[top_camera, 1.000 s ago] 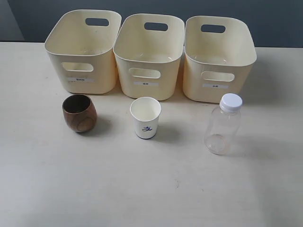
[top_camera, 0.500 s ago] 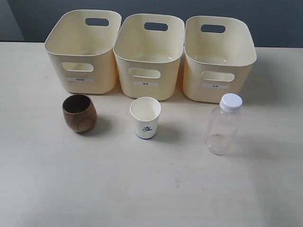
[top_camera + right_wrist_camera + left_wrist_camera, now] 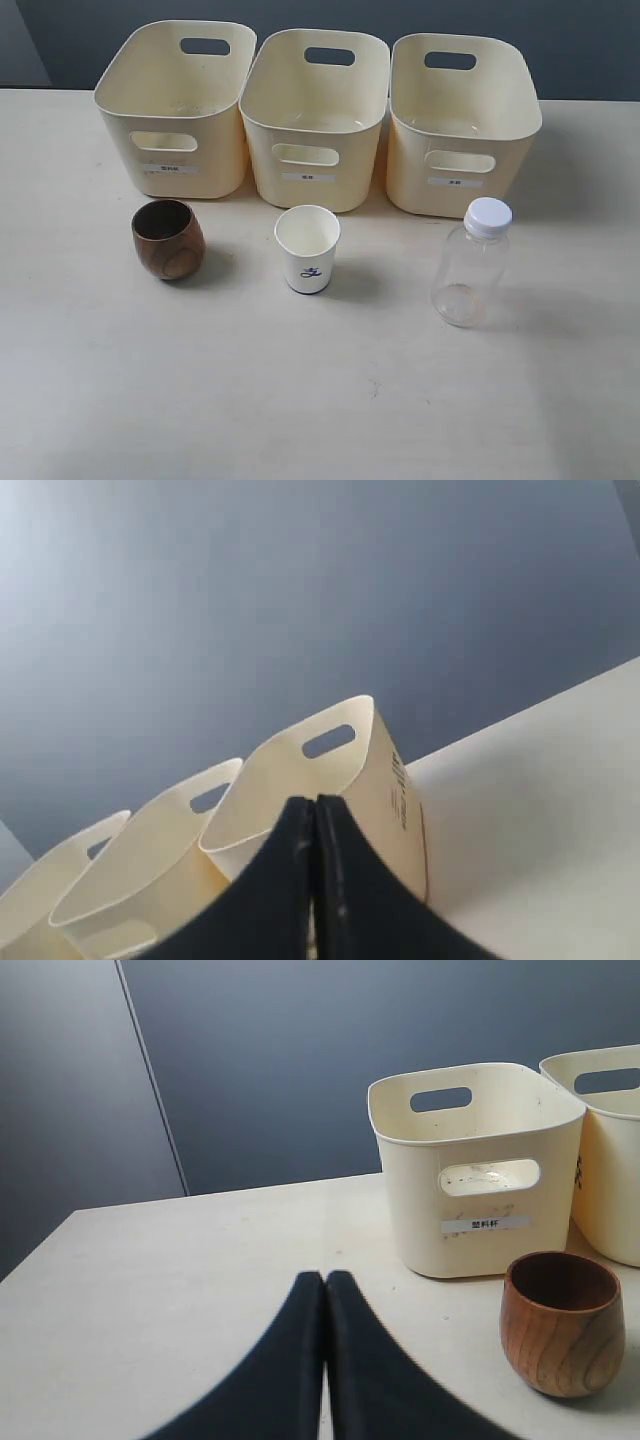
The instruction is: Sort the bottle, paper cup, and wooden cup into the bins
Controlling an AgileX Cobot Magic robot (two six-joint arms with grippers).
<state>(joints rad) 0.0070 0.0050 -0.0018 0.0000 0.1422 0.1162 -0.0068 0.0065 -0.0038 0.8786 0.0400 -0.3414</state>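
The pale desk (image 3: 300,400) carries three cream bins (image 3: 314,118) side by side along its far edge, and in front of them, well apart in a row, stand the wooden cup (image 3: 168,239), the paper cup (image 3: 307,249) and the bottle (image 3: 471,263), all upright.

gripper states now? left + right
Left gripper: closed, holding nothing.
Right gripper: closed, holding nothing.

Three bins (image 3: 175,150), one wooden cup (image 3: 168,239), one paper cup (image 3: 307,249), one bottle (image 3: 471,263).
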